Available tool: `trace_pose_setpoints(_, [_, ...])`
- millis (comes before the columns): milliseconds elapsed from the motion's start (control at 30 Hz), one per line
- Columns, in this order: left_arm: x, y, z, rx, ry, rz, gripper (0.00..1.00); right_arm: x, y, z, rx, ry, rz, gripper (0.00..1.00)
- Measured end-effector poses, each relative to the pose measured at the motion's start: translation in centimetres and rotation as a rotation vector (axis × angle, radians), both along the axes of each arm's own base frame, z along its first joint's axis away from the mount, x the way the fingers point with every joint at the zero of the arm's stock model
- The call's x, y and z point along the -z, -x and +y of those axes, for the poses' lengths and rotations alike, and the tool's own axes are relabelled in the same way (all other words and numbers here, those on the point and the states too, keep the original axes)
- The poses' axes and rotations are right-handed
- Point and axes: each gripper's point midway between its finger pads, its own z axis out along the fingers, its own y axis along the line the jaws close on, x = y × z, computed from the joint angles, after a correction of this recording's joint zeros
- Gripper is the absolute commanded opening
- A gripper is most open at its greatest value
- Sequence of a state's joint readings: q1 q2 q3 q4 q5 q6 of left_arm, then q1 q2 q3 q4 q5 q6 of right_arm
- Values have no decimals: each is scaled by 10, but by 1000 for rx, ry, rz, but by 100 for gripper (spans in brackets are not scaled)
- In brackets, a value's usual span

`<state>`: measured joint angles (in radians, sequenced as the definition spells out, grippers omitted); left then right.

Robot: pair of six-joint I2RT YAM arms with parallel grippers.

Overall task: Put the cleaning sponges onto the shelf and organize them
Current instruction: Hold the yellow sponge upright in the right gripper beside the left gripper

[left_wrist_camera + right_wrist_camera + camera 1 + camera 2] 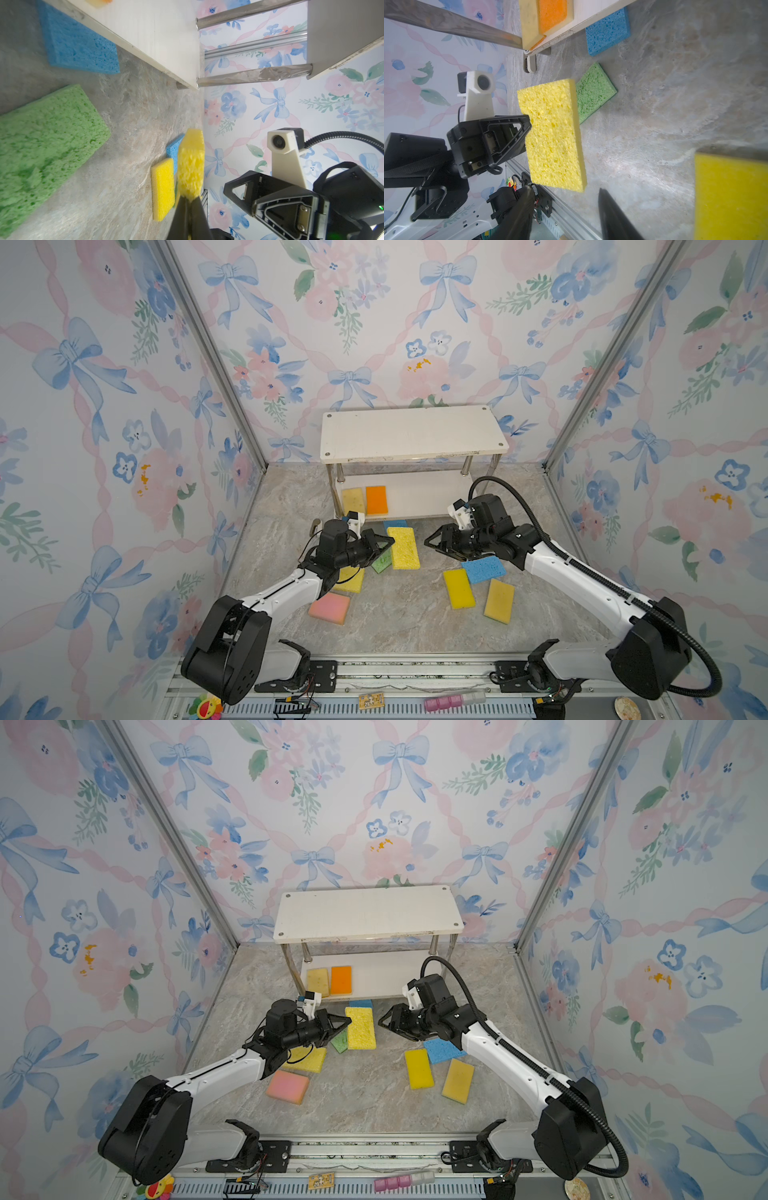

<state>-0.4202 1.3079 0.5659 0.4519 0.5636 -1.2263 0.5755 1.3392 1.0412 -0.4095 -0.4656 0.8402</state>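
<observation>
left gripper [390,543] pinches edge of porous yellow rectangular sponge [404,551], right gripper [431,543] spread, empty; keep it flat, slide onto white two-tier shelf [415,431]

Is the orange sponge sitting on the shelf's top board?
No, the orange sponge lies on the lower board of the shelf, beside a tan-yellow sponge.
</observation>
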Motion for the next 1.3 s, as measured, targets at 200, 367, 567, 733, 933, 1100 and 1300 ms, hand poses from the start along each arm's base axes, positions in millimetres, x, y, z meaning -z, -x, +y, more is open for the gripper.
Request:
trace_pose_setpoints(200, [-12, -5, 0, -22, 48, -16, 0, 14, 1, 8, 13, -40, 48, 57])
trace_pose_setpoints(367, [-20, -10, 1, -41, 80, -27, 0, 14, 1, 20, -6, -67, 50, 56])
trace_pose_setpoints(567, [-24, -13, 5, -55, 96, -35, 0, 11, -1, 26, -14, -95, 47, 52])
trace_pose_setpoints(733, [-25, -16, 9, -68, 97, -39, 0, 10, 0, 30, -24, -108, 45, 48])
trace_pose_setpoints(933, [-25, -18, 10, -75, 97, -40, 0, 10, -1, 34, -26, -118, 52, 42])
trace_pose_setpoints(1100, [-25, -18, 11, -78, 97, -40, 0, 10, 1, 38, -35, -123, 48, 41])
trace_pose_setpoints(1300, [-25, -19, 12, -82, 101, -35, 0, 11, 3, 42, -43, -127, 51, 39])
